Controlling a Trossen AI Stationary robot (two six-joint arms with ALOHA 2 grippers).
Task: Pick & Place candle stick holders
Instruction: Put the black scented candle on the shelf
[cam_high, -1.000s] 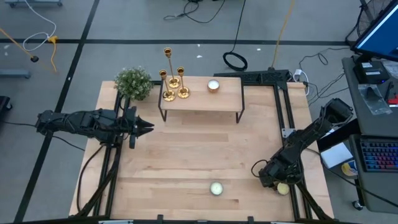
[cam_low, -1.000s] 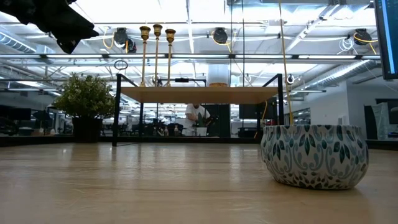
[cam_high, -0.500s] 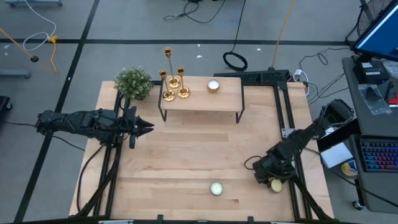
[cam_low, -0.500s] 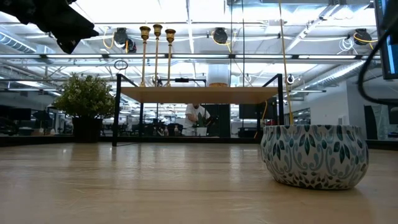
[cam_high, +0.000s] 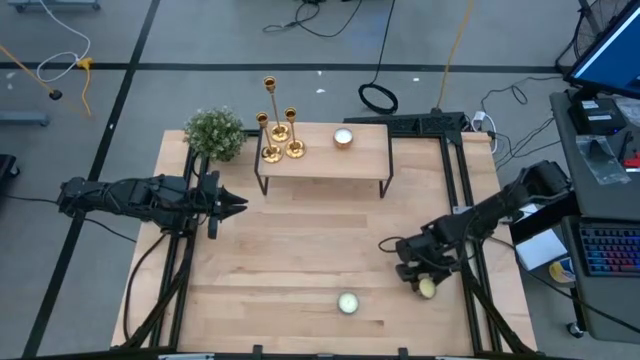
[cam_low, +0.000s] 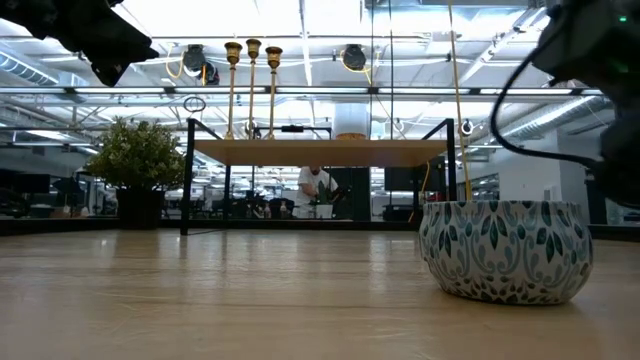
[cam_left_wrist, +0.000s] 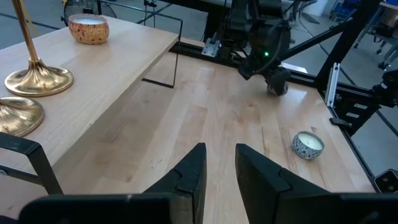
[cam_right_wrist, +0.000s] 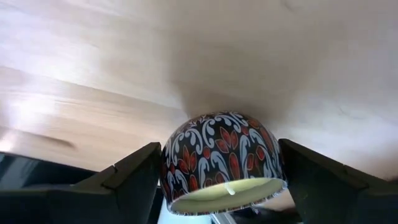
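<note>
Three gold candle stick holders (cam_high: 280, 140) stand on their round bases on a raised wooden shelf (cam_high: 360, 160) at the table's far side; they also show in the low view (cam_low: 252, 90), and two bases show in the left wrist view (cam_left_wrist: 38, 79). My left gripper (cam_high: 240, 205) hovers at the table's left, a little before the shelf, its fingers (cam_left_wrist: 221, 171) a narrow gap apart and empty. My right gripper (cam_high: 418, 280) is at the table's right, shut on a small dark patterned candle tin (cam_right_wrist: 224, 162) with yellow wax. My right gripper pinches the candle tin by two opposite sides of its round wall (cam_right_wrist: 171, 165), one finger (cam_right_wrist: 134, 180) on each side. The tin is tipped, its wax face (cam_right_wrist: 227, 193) toward the wrist camera and its bottom toward the table, over its own shadow.
A white and teal candle bowl (cam_high: 347, 302) sits near the table's front edge, large in the low view (cam_low: 505, 250). An orange candle (cam_high: 343, 138) stands on the shelf. A green bushy plant (cam_high: 215, 133) stands at the far left. Black frame rails (cam_high: 460, 180) run along the right.
My right gripper has gone from the table's right front corner toward the left and a little toward the far edge, carrying the candle tin. Its arm has come into the low view at the upper right. The left arm and the candle stick holders have kept still.
</note>
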